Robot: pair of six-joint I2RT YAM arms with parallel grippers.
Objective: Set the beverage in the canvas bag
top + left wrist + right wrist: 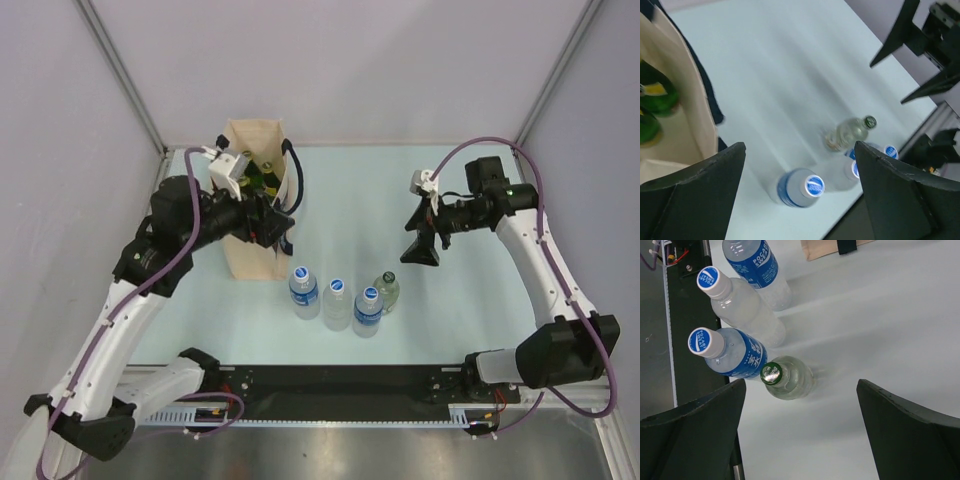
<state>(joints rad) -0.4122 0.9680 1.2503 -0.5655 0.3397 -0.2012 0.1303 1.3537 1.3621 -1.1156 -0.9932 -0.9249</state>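
The beige canvas bag (pixel 252 245) stands upright at the back left, with green bottles (pixel 262 176) inside it. In the left wrist view the bag (pixel 687 127) is at the left edge with the green bottles (pixel 655 95) inside. Three blue-capped water bottles (pixel 304 291) (pixel 337 304) (pixel 368 311) and a clear glass bottle with a green cap (pixel 387 291) stand in front of it. My left gripper (pixel 279 226) is open and empty beside the bag's front, above the nearest water bottle (pixel 801 187). My right gripper (pixel 420 250) is open and empty, above and right of the glass bottle (pixel 788 378).
The black rail (pixel 330 385) of the arm bases runs along the near table edge. Grey walls close the back and both sides. The bag's dark navy handle (pixel 296 185) hangs on its right side. The right gripper also shows in the left wrist view (pixel 920 50).
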